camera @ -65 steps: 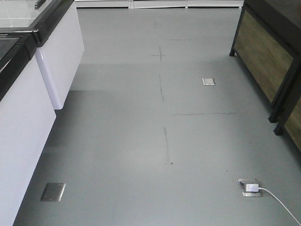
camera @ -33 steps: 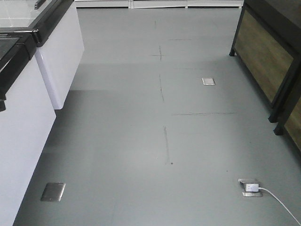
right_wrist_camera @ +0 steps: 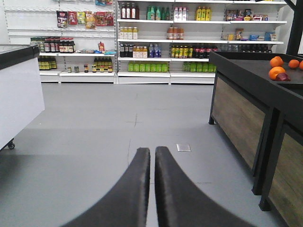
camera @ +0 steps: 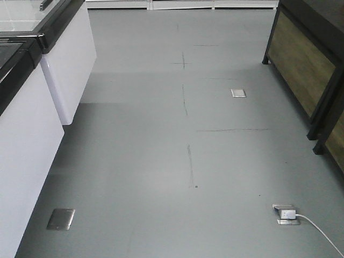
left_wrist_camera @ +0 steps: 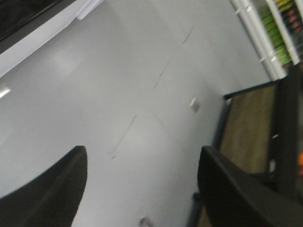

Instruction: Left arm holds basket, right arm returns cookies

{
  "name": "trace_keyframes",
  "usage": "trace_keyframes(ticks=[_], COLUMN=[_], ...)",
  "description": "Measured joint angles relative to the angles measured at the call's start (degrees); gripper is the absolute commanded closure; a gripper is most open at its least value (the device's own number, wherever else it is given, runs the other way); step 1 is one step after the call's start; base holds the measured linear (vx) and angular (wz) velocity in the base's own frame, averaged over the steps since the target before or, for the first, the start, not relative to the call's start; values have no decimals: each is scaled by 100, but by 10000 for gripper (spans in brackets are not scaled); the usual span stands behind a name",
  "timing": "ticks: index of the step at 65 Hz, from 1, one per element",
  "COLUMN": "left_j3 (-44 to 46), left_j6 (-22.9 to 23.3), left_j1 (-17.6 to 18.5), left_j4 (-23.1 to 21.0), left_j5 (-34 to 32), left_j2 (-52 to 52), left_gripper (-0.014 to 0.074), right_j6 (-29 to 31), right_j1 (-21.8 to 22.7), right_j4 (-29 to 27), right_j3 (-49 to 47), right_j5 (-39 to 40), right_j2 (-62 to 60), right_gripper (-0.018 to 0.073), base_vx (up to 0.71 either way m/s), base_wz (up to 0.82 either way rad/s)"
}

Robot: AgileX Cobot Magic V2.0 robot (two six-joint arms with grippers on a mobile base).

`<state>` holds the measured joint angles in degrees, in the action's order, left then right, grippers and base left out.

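Cookies and basket appear in no view, so neither grasp nor return can be confirmed. The left pincer (left_wrist_camera: 143,156) gapes open above the floor (camera: 161,150); the right pincer (right_wrist_camera: 153,150) is closed on nothing, facing stocked shelves (right_wrist_camera: 156,42). Judged stage: unstarted or finished.

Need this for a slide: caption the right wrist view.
Shut right hand faces stocked shelves across grey floor.
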<state>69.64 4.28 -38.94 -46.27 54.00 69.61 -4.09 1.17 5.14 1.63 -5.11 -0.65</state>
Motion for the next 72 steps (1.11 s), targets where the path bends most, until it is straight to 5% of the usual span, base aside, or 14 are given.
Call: trace_keyframes(ticks=[6, 15, 30, 41, 62, 72], left_j3=[-3, 1, 29, 29, 29, 229], left_j6=[-379, -734, -860, -1157, -2428, -2670], left_j1=[-755, -1723, -2938, -3126, -3126, -3126], left_j4=[-1154, -2196, -2589, -3264, -4742, -4904], left_j5=[28, -5, -30, -25, -1, 107], left_j2=[0, 0, 314, 832, 1963, 2429], left_gripper=[126, 126, 126, 126, 126, 126], right_j6=[0, 0, 0, 0, 0, 0], right_j1=[0, 0, 0, 0, 0, 0], right_j4=[0, 0, 0, 0, 0, 0], right_j3=[0, 0, 0, 0, 0, 0], right_j5=[0, 0, 0, 0, 0, 0], right_j2=[0, 0, 0, 0, 0, 0], right_gripper=[565, 565, 565, 565, 565, 565], base_vx=[0, 0, 0, 0, 0, 0], base_wz=[0, 0, 0, 0, 0, 0])
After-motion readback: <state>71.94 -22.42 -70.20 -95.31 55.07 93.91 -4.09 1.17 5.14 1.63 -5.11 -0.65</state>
